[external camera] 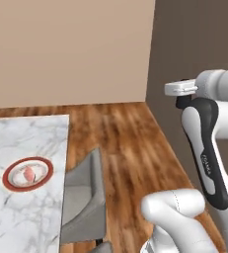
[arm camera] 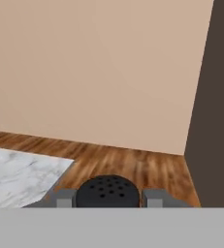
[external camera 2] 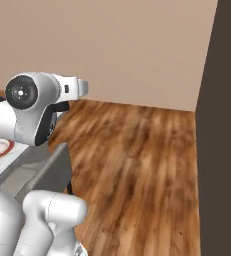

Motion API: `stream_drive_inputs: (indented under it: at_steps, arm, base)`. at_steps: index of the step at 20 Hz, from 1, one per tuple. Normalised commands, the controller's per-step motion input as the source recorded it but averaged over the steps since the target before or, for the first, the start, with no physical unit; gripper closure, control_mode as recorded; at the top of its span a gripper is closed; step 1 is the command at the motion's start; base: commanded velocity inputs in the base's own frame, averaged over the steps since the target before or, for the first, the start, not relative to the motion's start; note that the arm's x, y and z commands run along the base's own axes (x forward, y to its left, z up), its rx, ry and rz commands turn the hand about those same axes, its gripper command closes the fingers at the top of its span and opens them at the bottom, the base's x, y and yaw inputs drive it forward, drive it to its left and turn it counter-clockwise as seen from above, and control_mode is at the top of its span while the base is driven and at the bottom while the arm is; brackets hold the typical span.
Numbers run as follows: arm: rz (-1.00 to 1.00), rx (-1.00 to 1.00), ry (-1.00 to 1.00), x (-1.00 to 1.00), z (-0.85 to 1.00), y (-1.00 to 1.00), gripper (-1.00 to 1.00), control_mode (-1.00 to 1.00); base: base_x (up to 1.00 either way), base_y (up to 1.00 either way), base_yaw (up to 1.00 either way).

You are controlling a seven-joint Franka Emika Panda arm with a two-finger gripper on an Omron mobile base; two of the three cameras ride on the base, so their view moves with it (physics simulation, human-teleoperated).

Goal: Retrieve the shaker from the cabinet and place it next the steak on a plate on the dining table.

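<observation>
Left base view gives us the peach wall (external camera: 66,49) first, then the dark brown panel (external camera: 194,44) at its right, and the wood floor (external camera: 130,148) below. Our desk (external camera: 21,207) is a white slab with grey veins, and a grey chair (external camera: 83,197) stands pushed against its edge. On it sits the plate (external camera: 27,173), white with an orange-red rim, and the steak (external camera: 29,173) lies in its middle, a small pinkish slab. In the hand view our fingers (arm camera: 154,197) are closed narrowly on the shaker (arm camera: 107,192), touching both sides. It is black and round, with small holes dotting its top, held above the floor just past the desk corner.
</observation>
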Motion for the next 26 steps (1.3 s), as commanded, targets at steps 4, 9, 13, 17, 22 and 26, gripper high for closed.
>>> stream_drive_inputs:
  at_steps: [4, 9, 13, 17, 22, 26]
  arm:
    - [0.00, 0.00, 0.00, 0.00, 0.00, 0.00, 1.00, 1.00]
    - [0.00, 0.00, 0.00, 0.00, 0.00, 0.00, 1.00, 1.00]
    - [0.00, 0.00, 0.00, 0.00, 0.00, 0.00, 1.00, 1.00]
    - [0.00, 0.00, 0.00, 0.00, 0.00, 0.00, 1.00, 1.00]
    - [0.00, 0.00, 0.00, 0.00, 0.00, 0.00, 1.00, 1.00]
    - [0.00, 0.00, 0.00, 0.00, 0.00, 0.00, 1.00, 1.00]
  base:
    - [0.78, 0.00, 0.42]
    - [0.66, 0.00, 0.52]
    - [0.53, 0.00, 0.57]
    - [0.65, 0.00, 0.58]
    - [0.73, 0.00, 0.58]
    - [0.78, -0.06, 0.55]
